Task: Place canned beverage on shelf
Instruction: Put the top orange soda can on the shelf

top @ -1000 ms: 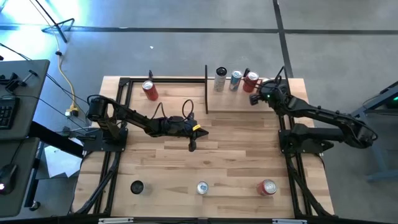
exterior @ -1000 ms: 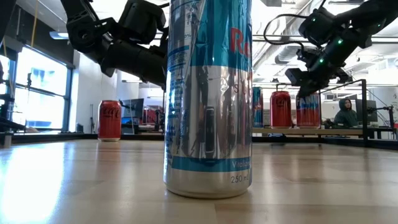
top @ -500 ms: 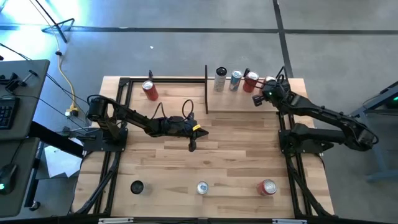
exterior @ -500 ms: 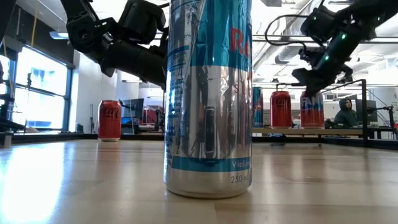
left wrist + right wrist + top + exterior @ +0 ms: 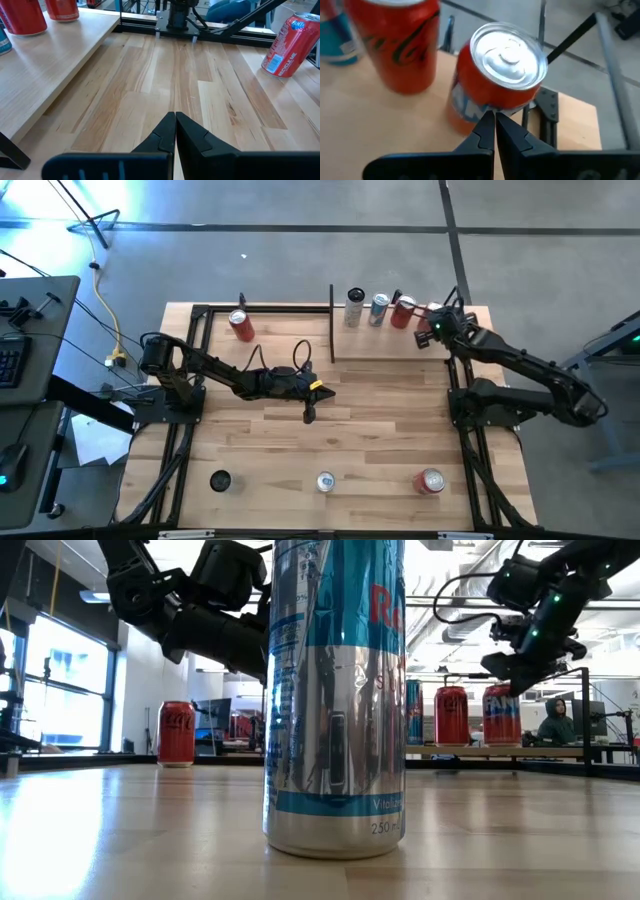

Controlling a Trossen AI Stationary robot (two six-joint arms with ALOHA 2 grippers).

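The left gripper (image 5: pixel 309 414) is resting over the middle of the table, fingers pressed together on nothing, well apart from any can. On the shelf (image 5: pixel 385 345) four cans are standing upright in a row: a silver can (image 5: pixel 355 307), a blue can (image 5: pixel 379 308), a red cola can (image 5: pixel 402 311) and, at the right end, an orange Fanta can (image 5: pixel 501 715). The right gripper (image 5: pixel 424 335) is hovering just above and beside that orange can, fingers closed and empty. Judging from this, the placement is done; the right arm is nearer the remaining red can (image 5: pixel 431 481) at the table's front.
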